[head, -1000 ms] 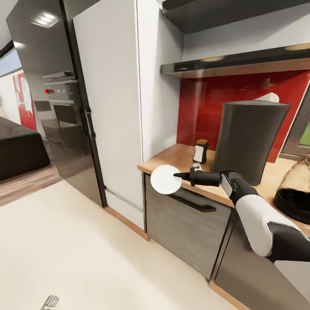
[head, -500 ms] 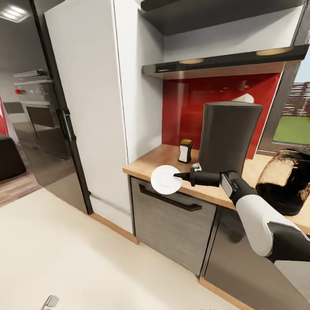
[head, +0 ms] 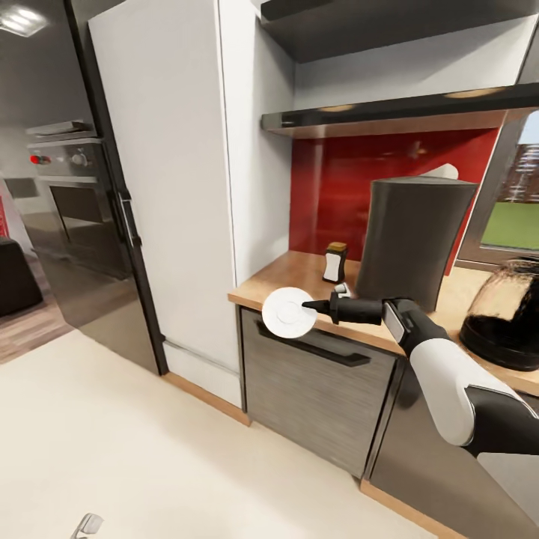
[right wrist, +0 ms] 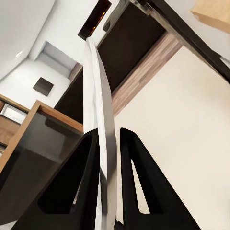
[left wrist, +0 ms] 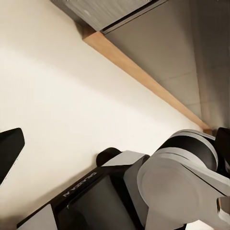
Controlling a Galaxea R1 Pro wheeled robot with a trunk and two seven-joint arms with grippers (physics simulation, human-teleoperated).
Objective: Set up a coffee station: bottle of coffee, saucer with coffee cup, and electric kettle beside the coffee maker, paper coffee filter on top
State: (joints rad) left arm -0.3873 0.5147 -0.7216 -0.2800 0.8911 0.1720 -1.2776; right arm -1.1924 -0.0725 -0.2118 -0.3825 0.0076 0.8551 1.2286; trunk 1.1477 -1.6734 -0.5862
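Left wrist view: arm lettering unreadable

floor: cream | backsplash: red | fridge: white | wall oven: steel

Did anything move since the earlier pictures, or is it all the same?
Only the camera swung, so the whole kitchen slid sideways in the head view. The right tool still pinches the saucer on edge in front of the countertop. The coffee maker, bottle of coffee and electric kettle stayed put.
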